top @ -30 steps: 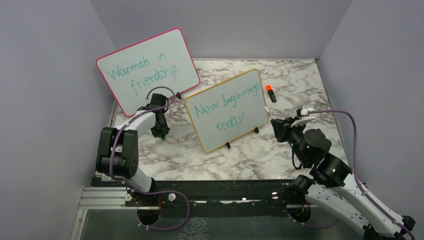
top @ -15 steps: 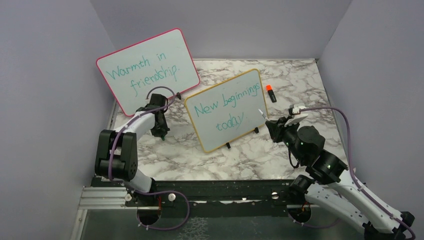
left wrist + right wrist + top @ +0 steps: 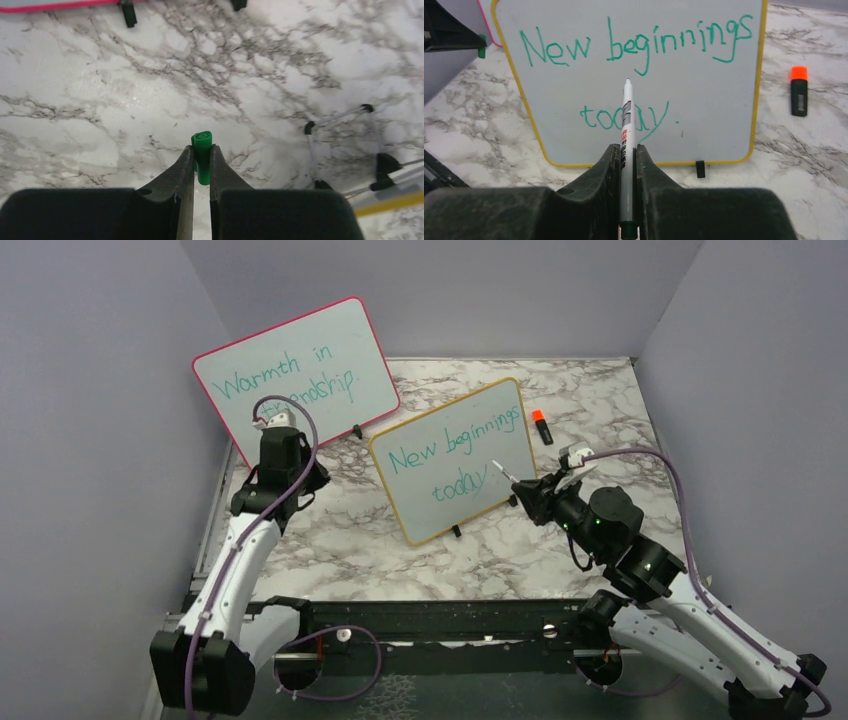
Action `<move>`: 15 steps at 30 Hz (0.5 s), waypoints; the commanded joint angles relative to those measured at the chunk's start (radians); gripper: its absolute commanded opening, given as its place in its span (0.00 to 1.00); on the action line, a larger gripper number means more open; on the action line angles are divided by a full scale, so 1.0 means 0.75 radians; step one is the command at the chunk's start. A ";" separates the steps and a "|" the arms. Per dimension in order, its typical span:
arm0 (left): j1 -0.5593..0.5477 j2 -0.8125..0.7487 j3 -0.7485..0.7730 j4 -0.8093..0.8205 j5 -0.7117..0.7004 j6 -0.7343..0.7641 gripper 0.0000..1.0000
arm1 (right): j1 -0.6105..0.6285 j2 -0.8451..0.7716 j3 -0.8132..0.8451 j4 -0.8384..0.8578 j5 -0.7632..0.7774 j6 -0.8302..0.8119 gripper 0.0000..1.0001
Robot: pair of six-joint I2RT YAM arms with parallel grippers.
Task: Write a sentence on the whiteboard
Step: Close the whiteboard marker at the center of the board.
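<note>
The whiteboard (image 3: 455, 460) with the yellow-orange frame stands tilted on black feet at the middle of the marble table. The sentence (image 3: 452, 447) on it reads "New beginnings today." in teal. My right gripper (image 3: 530, 497) is shut on a white marker (image 3: 626, 115), whose bare tip points at the board face (image 3: 704, 115) near the word "today", just short of it. The sentence (image 3: 634, 47) fills the right wrist view. My left gripper (image 3: 201, 150) is shut on a small green cap (image 3: 202, 145) above bare marble, left of the board (image 3: 288, 475).
A larger pink-framed board (image 3: 295, 380) reading "Warmth in friendship" leans at the back left, just behind the left arm. A black marker with an orange cap (image 3: 541, 426) lies on the table right of the whiteboard. Lilac walls enclose three sides.
The left gripper closed on the green cap, then lifted. The right gripper carried the marker leftward, closer to the board's right side.
</note>
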 commanded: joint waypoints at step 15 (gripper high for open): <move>0.003 -0.429 -0.042 0.524 0.561 -0.352 0.00 | 0.000 0.167 -0.234 0.922 -0.571 0.178 0.00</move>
